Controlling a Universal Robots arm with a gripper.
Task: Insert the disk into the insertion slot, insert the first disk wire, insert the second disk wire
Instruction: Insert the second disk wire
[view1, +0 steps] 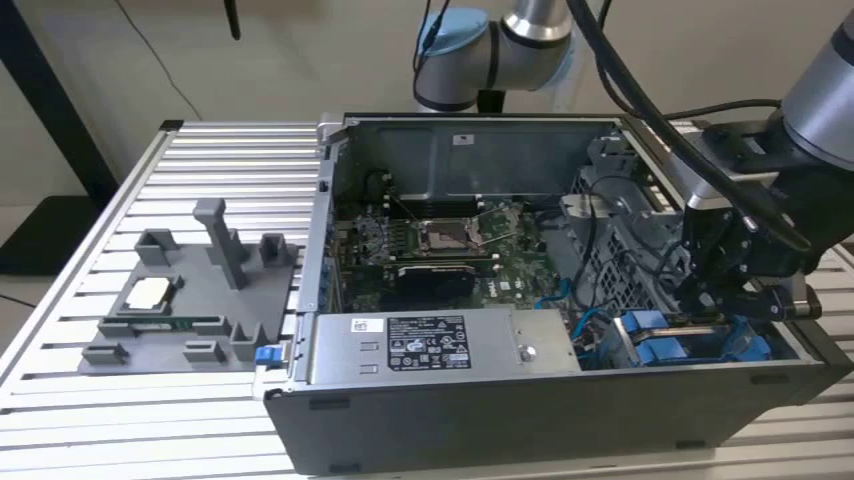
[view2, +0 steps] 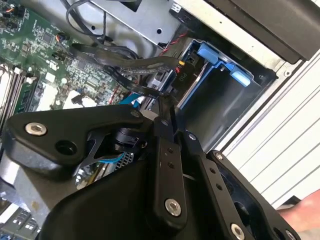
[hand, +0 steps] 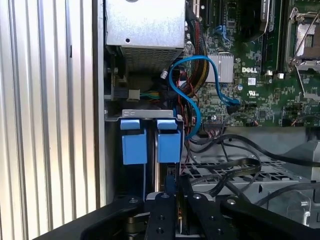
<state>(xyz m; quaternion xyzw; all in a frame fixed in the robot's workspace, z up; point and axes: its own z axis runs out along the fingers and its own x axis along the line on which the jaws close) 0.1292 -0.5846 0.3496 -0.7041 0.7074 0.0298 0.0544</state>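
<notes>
In the open computer case's front corner, on the exterior view's right, my gripper (view1: 697, 300) reaches down beside the insertion slot (view1: 747, 352). Blue carrier plastic of the disk (hand: 169, 145) sits in the grey slot (hand: 150, 114), and the disk's silver edge shows between the blue parts. In the second wrist view the blue carrier (view2: 220, 57) lies above the dark bay wall (view2: 225, 105). My gripper (view2: 162, 100) looks shut on the end of a black disk wire (view2: 145, 62) that loops back over the board. The first wrist view shows the same wire (hand: 240, 162) running to my gripper (hand: 176, 182).
A grey power-supply box (view1: 427, 345) lies along the case front and the motherboard (view1: 441, 240) behind it. A perforated cage (view1: 627, 250) and a blue cable (hand: 200, 85) crowd the slot. A grey fixture (view1: 187, 300) sits on the slatted table. Part of a hand (view2: 305, 212) shows outside the case.
</notes>
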